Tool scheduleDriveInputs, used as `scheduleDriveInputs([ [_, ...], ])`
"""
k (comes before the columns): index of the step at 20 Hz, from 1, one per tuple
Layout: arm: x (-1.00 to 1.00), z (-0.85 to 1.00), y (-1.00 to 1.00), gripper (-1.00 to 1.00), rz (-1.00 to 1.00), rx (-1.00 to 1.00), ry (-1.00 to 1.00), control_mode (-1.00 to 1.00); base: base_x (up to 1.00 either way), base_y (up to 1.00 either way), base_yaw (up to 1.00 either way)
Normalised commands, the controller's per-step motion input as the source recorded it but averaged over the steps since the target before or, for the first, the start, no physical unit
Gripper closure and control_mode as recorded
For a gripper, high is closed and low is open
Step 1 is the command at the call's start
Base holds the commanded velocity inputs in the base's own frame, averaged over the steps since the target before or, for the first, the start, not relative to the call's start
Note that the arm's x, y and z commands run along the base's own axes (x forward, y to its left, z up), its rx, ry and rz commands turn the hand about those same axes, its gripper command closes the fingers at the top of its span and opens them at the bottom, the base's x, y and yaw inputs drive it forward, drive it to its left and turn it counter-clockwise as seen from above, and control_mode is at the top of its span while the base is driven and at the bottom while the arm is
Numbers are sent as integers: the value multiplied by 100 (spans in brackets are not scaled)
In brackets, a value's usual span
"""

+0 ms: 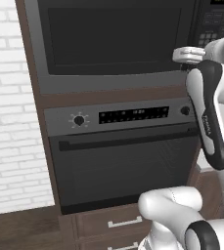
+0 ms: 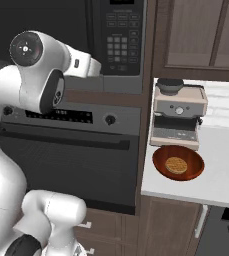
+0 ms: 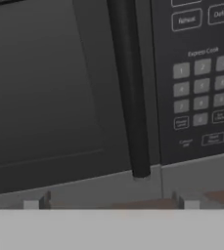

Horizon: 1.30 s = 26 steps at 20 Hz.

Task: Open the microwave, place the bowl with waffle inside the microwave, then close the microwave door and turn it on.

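two finger tips [image 3: 31, 204] stand apart, gripper [image 3: 111, 205] just below the door's [image 3: 50, 88] black handle [image 3: 130, 97], likely lined up to pull it; bowl [image 2: 178, 163] with waffle [image 2: 176, 165] waits on counter [image 2: 221, 170].

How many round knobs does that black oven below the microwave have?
2: one knob at the left end of the oven's control strip, another knob at the right end, beside the display.

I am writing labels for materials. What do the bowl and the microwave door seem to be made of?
The bowl looks like glossy reddish-brown wood or a wood-like material: warm brown colour with a soft sheen along its rim. The microwave door looks like dark tinted glass in a matte grey, likely metal, frame: its panel is smooth and nearly black.
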Motion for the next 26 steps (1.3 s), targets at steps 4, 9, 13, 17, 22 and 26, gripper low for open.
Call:
scheduleDriveInputs([
  [4,6,64,-18,-100,-6,-2,0,-100,0,0,0],
  [9,34,5,-15,-100,-3,-1,6,-100,0,0,0],
  [13,29,0,-5,-100,0,0,2,-100,0,0,0],
  [17,41,0,-5,-100,1,0,8,-100,0,0,0],
  [22,53,0,-4,-100,0,0,3,-100,0,0,0],
  [26,50,0,-16,-100,0,0,0,-100,0,0,0],
])
